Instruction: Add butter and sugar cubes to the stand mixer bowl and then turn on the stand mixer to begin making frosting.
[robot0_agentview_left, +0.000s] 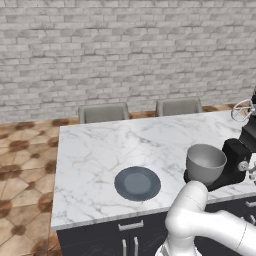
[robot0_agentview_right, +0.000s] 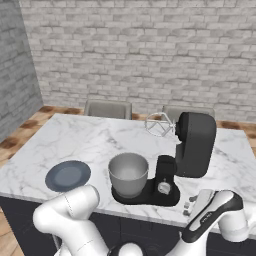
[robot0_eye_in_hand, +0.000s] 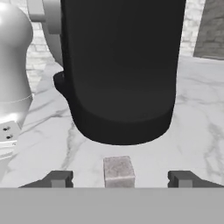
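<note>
A small grey sugar cube (robot0_eye_in_hand: 118, 170) lies on the marble between my two finger tips, touching neither. My gripper (robot0_eye_in_hand: 120, 180) is open and set low around it, just in front of the stand mixer (robot0_eye_in_hand: 120, 70). In the right base view the gripper (robot0_agentview_right: 190, 204) sits at the counter's front edge, right of the black stand mixer (robot0_agentview_right: 194, 144), whose head is tilted up with the wire whisk (robot0_agentview_right: 159, 125) raised. The grey stand mixer bowl (robot0_agentview_right: 128, 173) stands on the mixer's base; from the left it is the bowl (robot0_agentview_left: 205, 162). The butter is out of view.
A flat dark grey plate (robot0_agentview_left: 137, 183) lies on the marble island (robot0_agentview_left: 95, 150) left of the bowl, also plate (robot0_agentview_right: 68, 175). Two chairs (robot0_agentview_left: 103, 112) stand behind the island against a brick wall. My own arm (robot0_agentview_left: 200, 220) crosses below the counter's front edge.
</note>
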